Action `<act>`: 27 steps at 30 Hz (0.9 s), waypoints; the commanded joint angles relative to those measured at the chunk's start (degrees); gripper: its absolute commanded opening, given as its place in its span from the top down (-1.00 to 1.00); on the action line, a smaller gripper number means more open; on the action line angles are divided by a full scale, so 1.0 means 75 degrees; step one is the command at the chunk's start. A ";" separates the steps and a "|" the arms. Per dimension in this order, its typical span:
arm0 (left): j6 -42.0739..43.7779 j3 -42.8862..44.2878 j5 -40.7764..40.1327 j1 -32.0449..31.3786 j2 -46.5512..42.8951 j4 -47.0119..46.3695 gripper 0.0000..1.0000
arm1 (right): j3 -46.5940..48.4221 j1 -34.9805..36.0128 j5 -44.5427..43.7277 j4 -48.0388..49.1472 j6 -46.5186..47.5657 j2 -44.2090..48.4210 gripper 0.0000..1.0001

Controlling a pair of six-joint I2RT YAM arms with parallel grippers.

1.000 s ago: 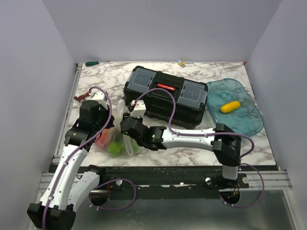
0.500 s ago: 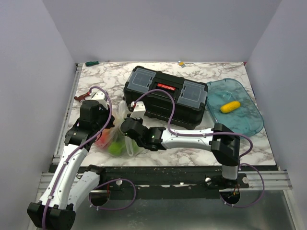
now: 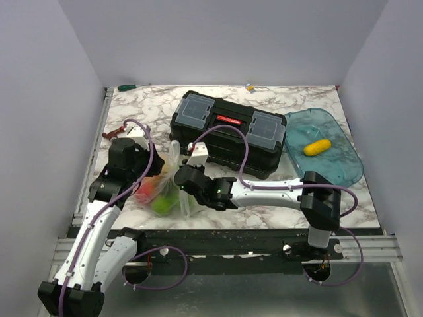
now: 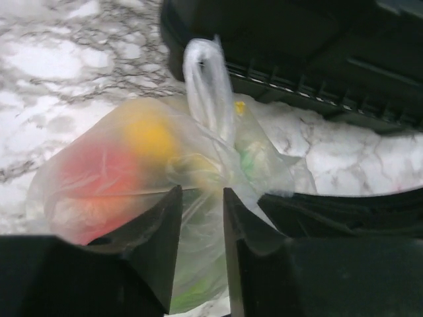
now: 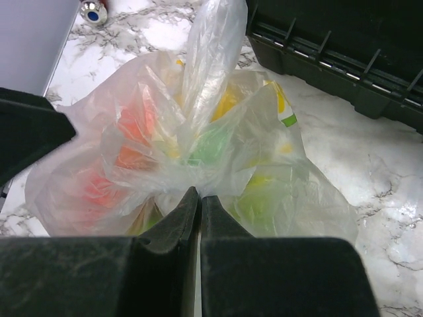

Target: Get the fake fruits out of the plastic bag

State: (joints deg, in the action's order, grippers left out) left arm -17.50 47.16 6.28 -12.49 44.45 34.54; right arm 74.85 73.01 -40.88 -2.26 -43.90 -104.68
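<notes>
Because clear crinkly plastic bag (image 5: 205,132) veils them, glossy fake fruits (image 4: 99,172) blur | red label (image 3: 231,119) on black plastic toolbox (image 3: 228,142) unreadable | right gripper (image 5: 199,196) clamps bag | left gripper (image 4: 201,193) slightly apart around film

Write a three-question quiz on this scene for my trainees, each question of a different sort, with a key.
1. True or false: the right gripper is shut on the film of the plastic bag.
2. Where does the yellow fruit outside the bag lie? A: on the bare table. B: in the blue tray. C: under the left arm.
3. Fill in: the bag lies on the table just in front of the black ____.

Key: 1 true; 2 B; 3 toolbox.
</notes>
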 commanded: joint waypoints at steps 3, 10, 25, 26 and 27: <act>0.0200 -0.0162 0.1536 -0.0026 0.0346 -0.0411 -0.48 | -0.0290 -0.0033 0.0338 0.0652 0.0233 0.0422 0.91; 0.0245 0.0114 0.1583 -0.0115 0.1423 0.0044 -0.59 | -0.0452 -0.0037 0.0510 0.1098 0.0379 0.0619 0.91; 0.0352 0.0088 0.1690 -0.0113 0.1065 -0.0061 0.96 | -0.0315 -0.0034 0.0471 0.0881 0.0524 0.0578 0.53; 0.0352 0.0087 0.1682 -0.0126 0.1024 -0.0077 0.99 | -0.0323 -0.0038 0.0468 0.0884 0.0495 0.0536 0.44; 0.0352 0.0078 0.1704 -0.0116 0.0981 -0.0088 0.99 | -0.0307 -0.0042 0.0508 0.0899 0.0509 0.0506 0.42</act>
State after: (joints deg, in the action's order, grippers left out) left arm -15.44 46.81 18.39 -13.15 53.63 33.54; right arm 71.94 73.01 -36.69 3.81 -40.47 -101.56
